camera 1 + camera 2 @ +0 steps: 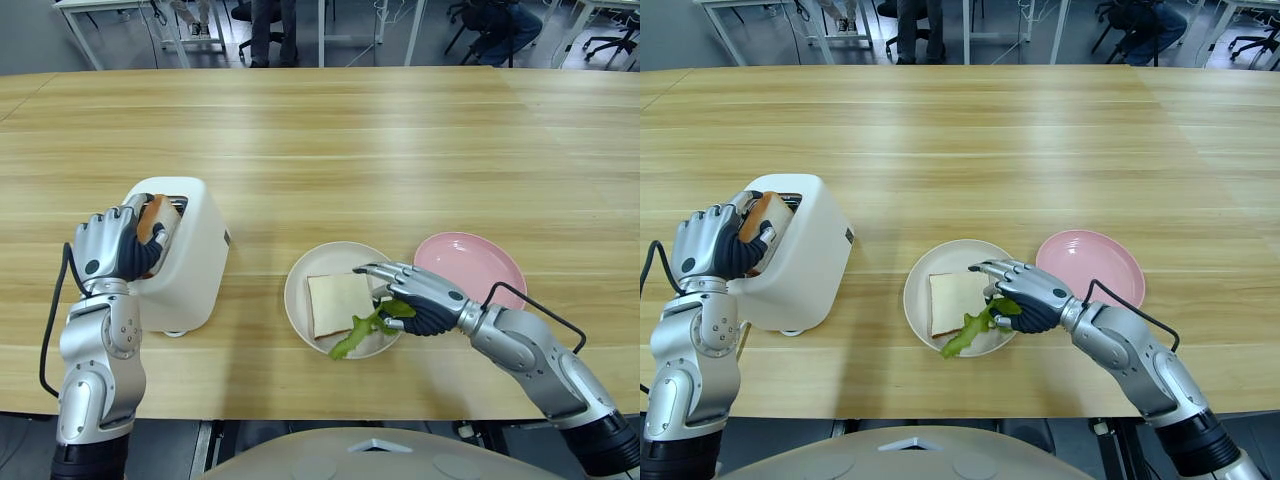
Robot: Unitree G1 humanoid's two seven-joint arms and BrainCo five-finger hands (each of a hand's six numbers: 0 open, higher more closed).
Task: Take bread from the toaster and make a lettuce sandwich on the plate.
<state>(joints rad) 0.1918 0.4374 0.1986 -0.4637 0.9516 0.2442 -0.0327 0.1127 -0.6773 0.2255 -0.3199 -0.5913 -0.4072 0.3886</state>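
A white toaster [190, 255] stands at the left of the wooden table. My left hand [112, 248] is at its top, fingers curled around a browned bread slice [153, 220] sticking out of the slot. A cream plate [300, 282] lies at centre front with one white bread slice [336, 302] on it. My right hand [418, 298] hovers over the plate's right edge, holding a green lettuce leaf [366, 324] that hangs down over the bread and the plate's front rim.
An empty pink plate [470, 265] sits just right of the cream plate, behind my right hand. Chairs, table legs and people's legs stand beyond the table's far edge.
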